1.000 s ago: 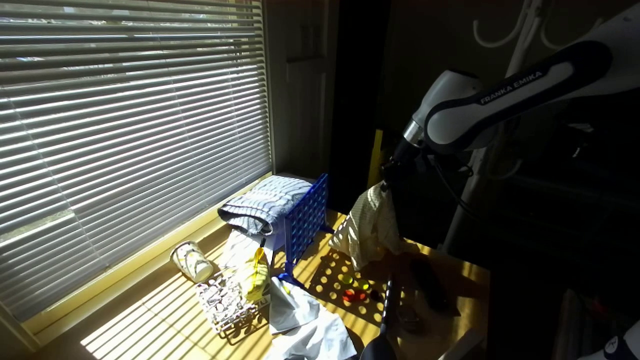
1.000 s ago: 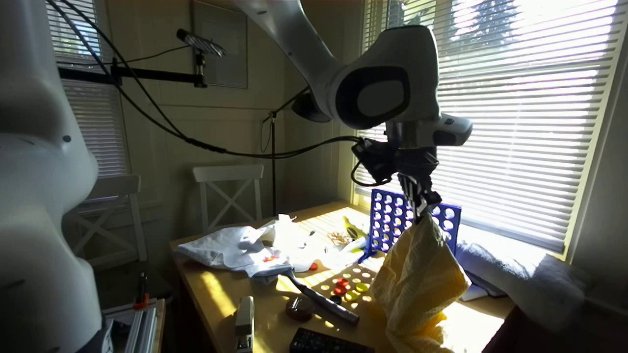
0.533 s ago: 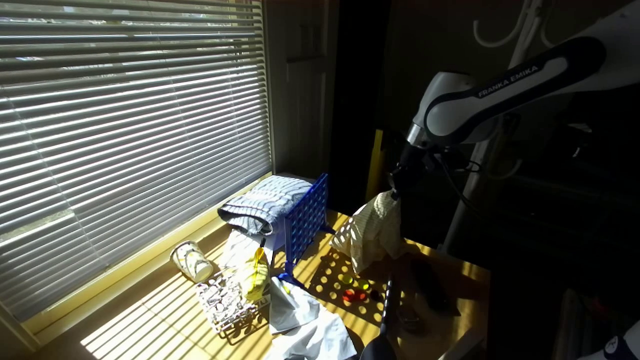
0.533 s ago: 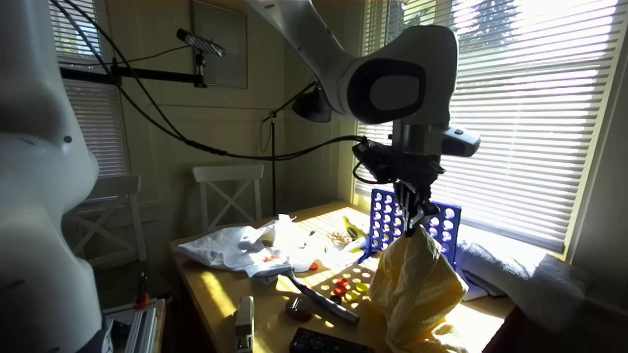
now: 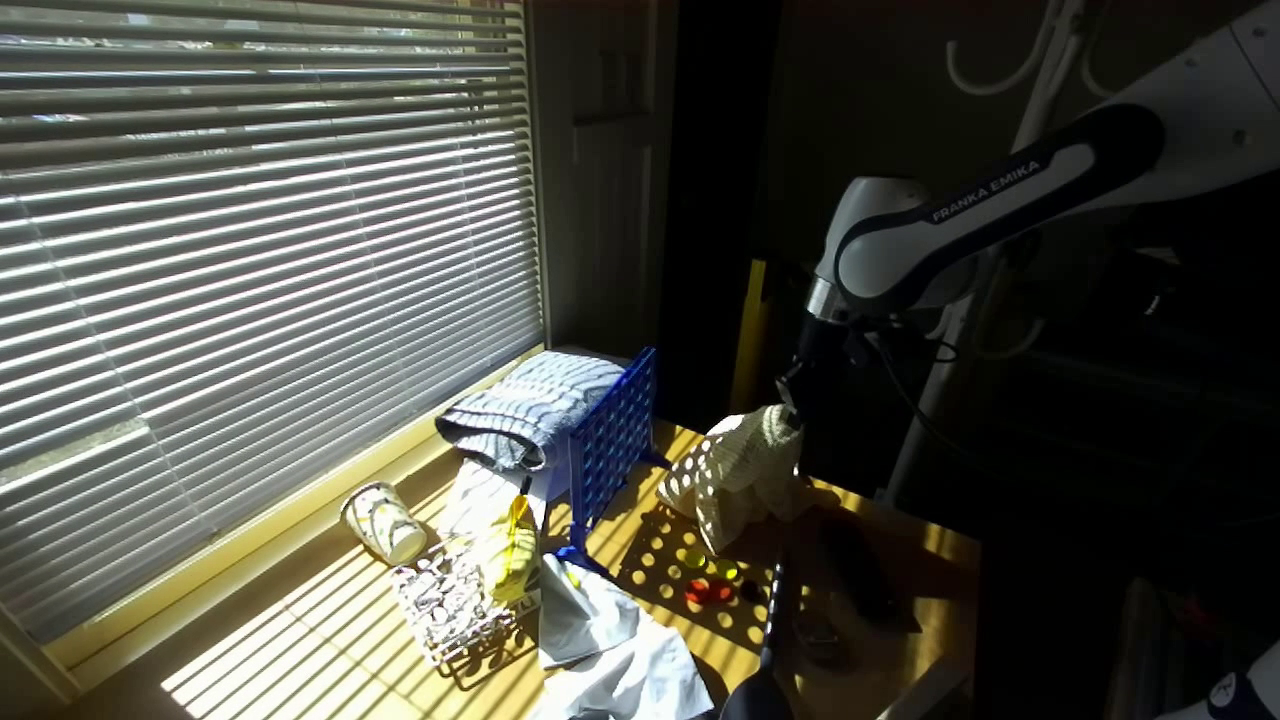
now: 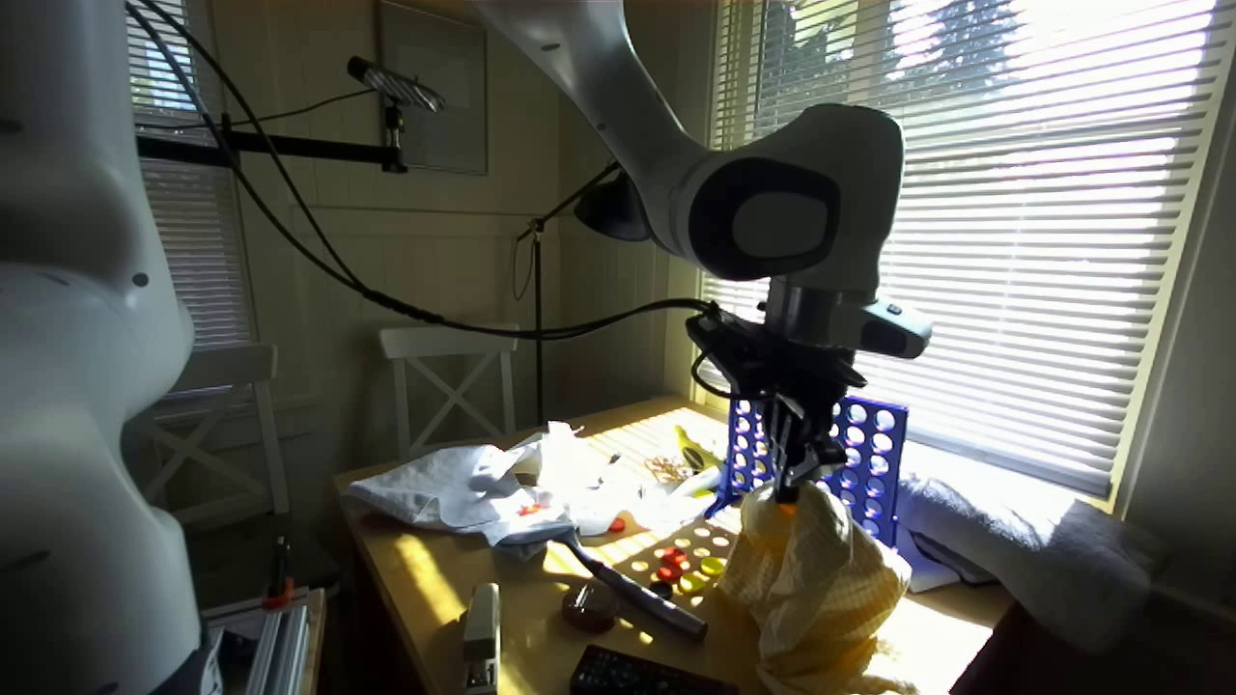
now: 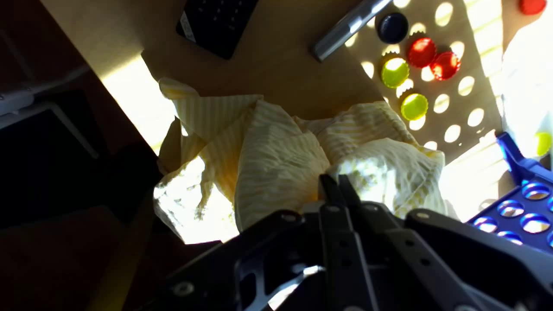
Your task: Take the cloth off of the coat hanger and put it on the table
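Lower now, your gripper (image 7: 334, 178) pinches the cloth (image 7: 281, 172) near the table edge (image 7: 125, 93), with a gap to the remote (image 7: 218, 26).

We find a blue game grid (image 5: 612, 440) standing upright, a folded towel (image 5: 545, 400) just beside it and a paper cup (image 5: 383, 522) on its side near the window blinds (image 5: 270, 300). In the wrist view we see two red discs (image 7: 422, 52), two yellow discs (image 7: 395, 72) and a dark disc (image 7: 392, 28) near one another, apart from a black remote (image 7: 218, 23). We also spot a stapler (image 6: 481, 623).
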Available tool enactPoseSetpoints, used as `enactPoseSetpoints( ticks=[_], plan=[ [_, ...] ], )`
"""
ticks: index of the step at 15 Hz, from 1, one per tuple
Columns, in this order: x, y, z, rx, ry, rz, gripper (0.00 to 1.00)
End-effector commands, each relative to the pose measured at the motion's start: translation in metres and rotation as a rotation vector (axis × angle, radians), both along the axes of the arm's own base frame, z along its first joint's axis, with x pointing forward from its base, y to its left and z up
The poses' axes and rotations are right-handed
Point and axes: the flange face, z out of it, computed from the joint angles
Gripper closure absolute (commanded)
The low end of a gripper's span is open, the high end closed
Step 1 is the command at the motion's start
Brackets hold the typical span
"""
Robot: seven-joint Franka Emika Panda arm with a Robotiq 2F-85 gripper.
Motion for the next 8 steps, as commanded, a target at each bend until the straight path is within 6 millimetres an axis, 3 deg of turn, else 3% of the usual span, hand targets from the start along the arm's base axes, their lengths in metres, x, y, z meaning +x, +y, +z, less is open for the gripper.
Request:
enactPoseSetpoints(
  ticks=[1,3,4,8],
  plan=[
    [0.004,0.004,-0.013,-0.003,0.049,0.044,1.00],
    [0.003,0.007,-0.018,-0.001,0.066,0.058,0.99],
    [0.002,0.008,-0.019,-0.001,0.071,0.063,0.80],
    [0.001,0.015,-0.017,-0.006,0.067,0.085,0.55]
  ],
)
